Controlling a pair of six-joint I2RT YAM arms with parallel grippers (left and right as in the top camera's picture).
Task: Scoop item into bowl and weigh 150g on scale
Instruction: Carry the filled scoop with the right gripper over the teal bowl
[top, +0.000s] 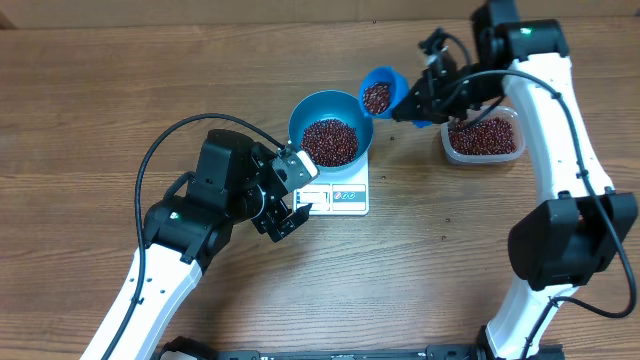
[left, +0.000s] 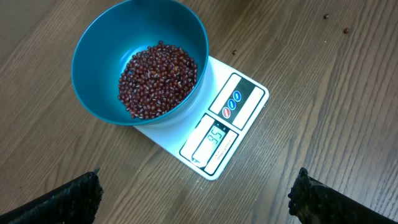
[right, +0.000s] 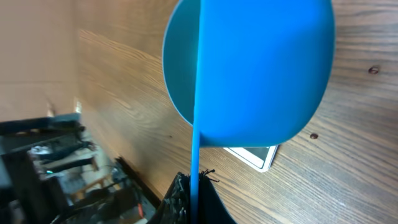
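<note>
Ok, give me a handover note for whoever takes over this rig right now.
Left tool: open, empty, hovering by the display end of the scale.
Right tool: shut on the scoop, which is full of beans and held beside the bowl.
The bowl sits on the scale, partly filled; the tub holds more beans.
Left to do: tip this scoop in, top up to target weight.

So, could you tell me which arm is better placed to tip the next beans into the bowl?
Right: the right claw is shut on the loaded scoop beside the bowl, while the left claw hangs open and empty by the scale.
</note>
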